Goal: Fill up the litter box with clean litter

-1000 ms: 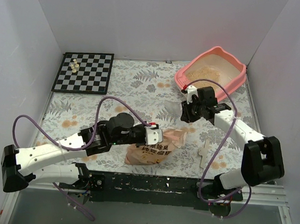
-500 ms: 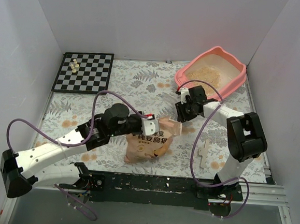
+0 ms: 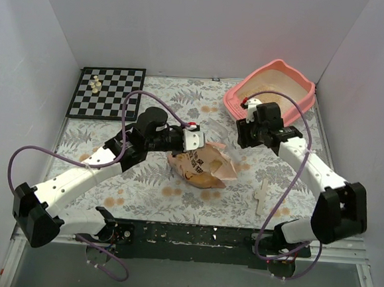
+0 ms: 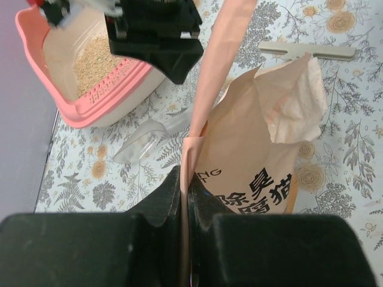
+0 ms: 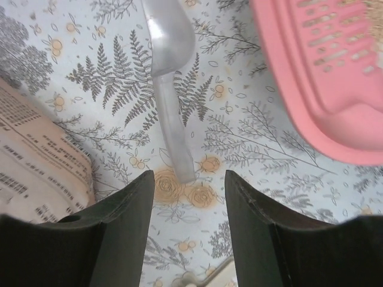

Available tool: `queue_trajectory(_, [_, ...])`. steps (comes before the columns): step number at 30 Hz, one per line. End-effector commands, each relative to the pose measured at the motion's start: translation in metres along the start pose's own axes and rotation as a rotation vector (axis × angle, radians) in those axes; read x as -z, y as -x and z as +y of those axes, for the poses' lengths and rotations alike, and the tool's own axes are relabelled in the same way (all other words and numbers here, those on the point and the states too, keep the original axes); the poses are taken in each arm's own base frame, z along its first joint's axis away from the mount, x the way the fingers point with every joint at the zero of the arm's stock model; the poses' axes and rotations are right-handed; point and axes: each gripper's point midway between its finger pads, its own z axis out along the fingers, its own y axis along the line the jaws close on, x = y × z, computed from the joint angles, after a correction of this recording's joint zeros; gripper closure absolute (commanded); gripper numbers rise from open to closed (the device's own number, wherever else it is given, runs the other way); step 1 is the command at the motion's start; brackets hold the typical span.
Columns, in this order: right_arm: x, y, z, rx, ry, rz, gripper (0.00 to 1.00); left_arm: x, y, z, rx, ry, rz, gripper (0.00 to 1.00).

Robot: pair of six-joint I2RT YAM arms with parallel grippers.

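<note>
Litter (image 4: 99, 57): fine tan granules, loose and free-flowing. Low pile in litter box (image 3: 308, 93), far right corner of table (image 3: 181, 109); more presumably inside bag (image 3: 200, 164), mid-table. Not grippable directly; best moved by bag or scoop (image 5: 170, 36).
Bag: soft floppy film, probably weighty low down, prone to slump and spill; best held at top seam.
Left gripper (image 4: 184, 179): clamped tight on bag's upper edge.
Right gripper (image 5: 188, 179): jaws apart, holding nothing, above scoop's handle.
Scoop: clear plastic, likely rigid and slick; 1 narrow grasp point.
</note>
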Motion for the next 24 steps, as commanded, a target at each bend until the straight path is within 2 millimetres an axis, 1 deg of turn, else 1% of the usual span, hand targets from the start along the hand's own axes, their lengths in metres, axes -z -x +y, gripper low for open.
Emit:
queue_trajectory(1, [0.037,-0.009,-0.009,-0.169,-0.088,-0.014,0.42,0.021,0.055,0.01,-0.032,0.052,-0.196,1.0])
queue_trajectory(2, [0.043,-0.014,-0.008,-0.188,-0.079,0.001,0.42,0.024,0.052,0.006,-0.017,0.054,-0.196,1.0])
queue_trajectory(3, [0.049,-0.02,0.0,-0.195,-0.034,0.026,0.42,0.027,0.05,0.001,0.002,0.054,-0.2,1.0])
queue_trajectory(5, [0.062,-0.024,0.006,-0.177,-0.007,0.014,0.43,0.036,0.054,-0.002,0.042,0.066,-0.214,1.0])
queue_trajectory(7, [0.081,-0.019,0.008,-0.158,-0.009,-0.057,0.43,0.046,0.061,-0.003,0.077,0.078,-0.227,1.0])
queue_trajectory(9, [0.097,-0.012,0.014,-0.131,0.016,-0.141,0.43,0.052,0.063,-0.005,0.091,0.084,-0.23,1.0])
queue_trajectory(11, [0.11,-0.01,0.027,-0.096,0.082,-0.195,0.42,0.056,0.061,-0.006,0.104,0.095,-0.224,1.0])
queue_trajectory(12, [0.115,-0.01,0.037,-0.072,0.139,-0.217,0.42,0.057,0.061,-0.006,0.108,0.098,-0.221,1.0])
queue_trajectory(14, [0.122,-0.013,0.055,-0.018,0.238,-0.242,0.42,0.061,0.066,-0.005,0.161,0.099,-0.22,1.0])
queue_trajectory(16, [0.128,-0.018,0.066,0.035,0.303,-0.257,0.41,0.064,0.077,-0.002,0.204,0.086,-0.217,1.0])
queue_trajectory(18, [0.129,-0.025,0.068,0.092,0.313,-0.276,0.41,0.064,0.079,-0.004,0.217,0.065,-0.212,0.94])
queue_trajectory(20, [0.126,-0.028,0.067,0.119,0.309,-0.294,0.4,0.062,0.072,-0.008,0.208,0.058,-0.202,0.85])
queue_trajectory(22, [0.124,-0.029,0.07,0.13,0.327,-0.297,0.39,0.056,0.053,-0.014,0.204,0.059,-0.162,0.69])
queue_trajectory(23, [0.125,-0.029,0.071,0.144,0.338,-0.298,0.39,0.056,0.044,-0.017,0.193,0.063,-0.142,0.63])
queue_trajectory(24, [0.124,-0.031,0.071,0.146,0.338,-0.287,0.39,0.057,0.034,-0.018,0.19,0.083,-0.119,0.51])
